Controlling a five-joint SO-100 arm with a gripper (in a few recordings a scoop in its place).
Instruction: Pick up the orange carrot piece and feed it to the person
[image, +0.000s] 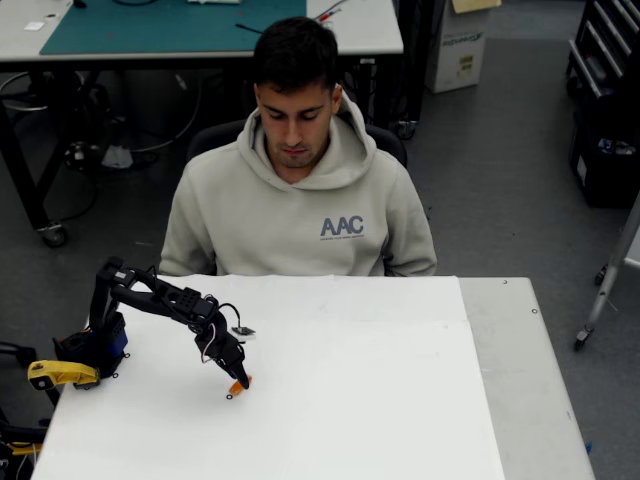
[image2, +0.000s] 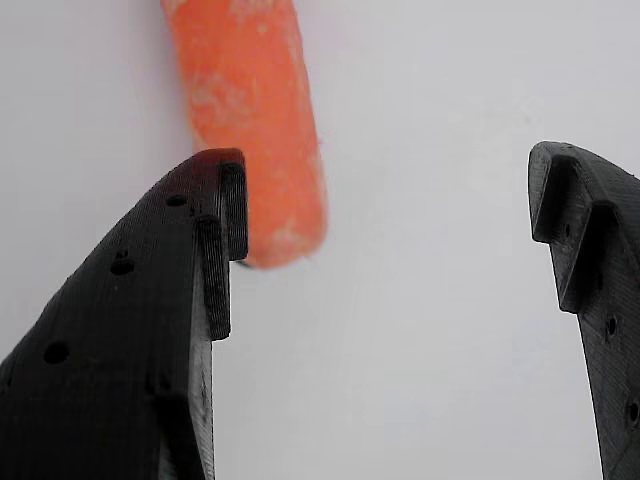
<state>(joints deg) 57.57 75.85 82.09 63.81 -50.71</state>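
Observation:
The orange carrot piece (image: 238, 385) lies on the white table (image: 380, 400), left of centre. My black gripper (image: 241, 381) hangs right over it, tips almost at the table. In the wrist view the gripper (image2: 390, 215) is open, with wide white space between the fingers (image2: 215, 250). There the carrot piece (image2: 255, 120) runs up from just beside the left fingertip, its near end level with that tip and inside the gap. The person (image: 300, 190) sits behind the table's far edge in a beige hoodie, head bowed toward the table.
The arm's base (image: 95, 345) stands at the table's left edge, with a yellow part (image: 60, 373) beside it. A grey strip of tabletop (image: 530, 380) runs down the right side. Behind the person stands a desk with a green mat (image: 170, 25).

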